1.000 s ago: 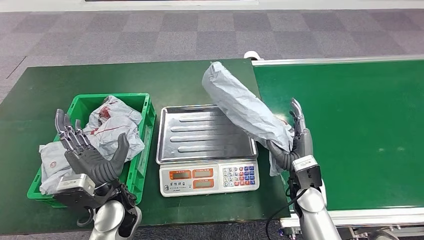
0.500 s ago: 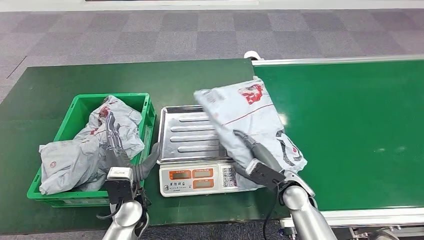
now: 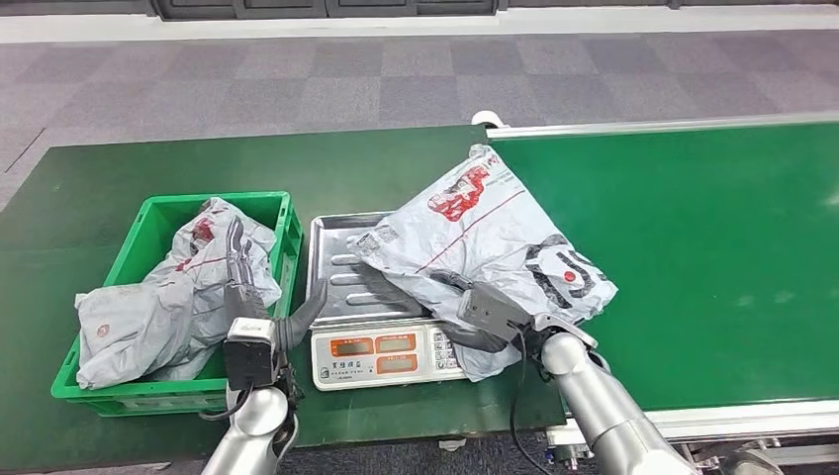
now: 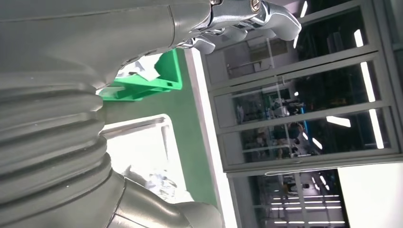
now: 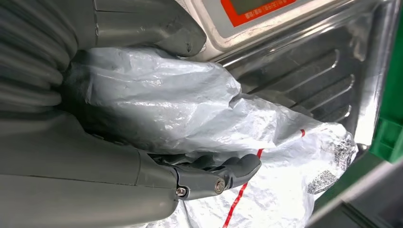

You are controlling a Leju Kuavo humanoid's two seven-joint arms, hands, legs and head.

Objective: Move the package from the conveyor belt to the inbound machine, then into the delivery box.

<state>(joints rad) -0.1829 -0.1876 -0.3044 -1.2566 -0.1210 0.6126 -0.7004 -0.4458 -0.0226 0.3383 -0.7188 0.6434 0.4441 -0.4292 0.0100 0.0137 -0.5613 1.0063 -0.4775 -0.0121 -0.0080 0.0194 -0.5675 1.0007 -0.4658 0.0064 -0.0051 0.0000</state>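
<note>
A grey package [image 3: 485, 233] with red and black print lies spread over the steel tray [image 3: 336, 267] of the scale [image 3: 381, 354], the inbound machine; its far side hangs over onto the green conveyor belt [image 3: 712, 228]. My right hand [image 3: 477, 315] rests open against the package's near edge; in the right wrist view the thumb and fingers [image 5: 214, 176] are open around the crumpled package [image 5: 161, 99] above the tray [image 5: 309, 78]. Between the scale and the green delivery box [image 3: 148, 210], my left hand [image 3: 252, 292] stands upright with its fingers spread, holding nothing. The left wrist view shows the box's corner [image 4: 142, 83].
Several grey packages [image 3: 163, 297] fill the delivery box, one drooping over its near-left rim. The scale and box stand on a dark green table [image 3: 198, 163]. Grey carpet floor lies beyond. The belt's metal edge [image 3: 693, 421] runs along the near right.
My right hand swung the package from standing on edge down flat over the scale tray. My left hand turned edge-on and moved right, beside the scale. The camera tilted slightly.
</note>
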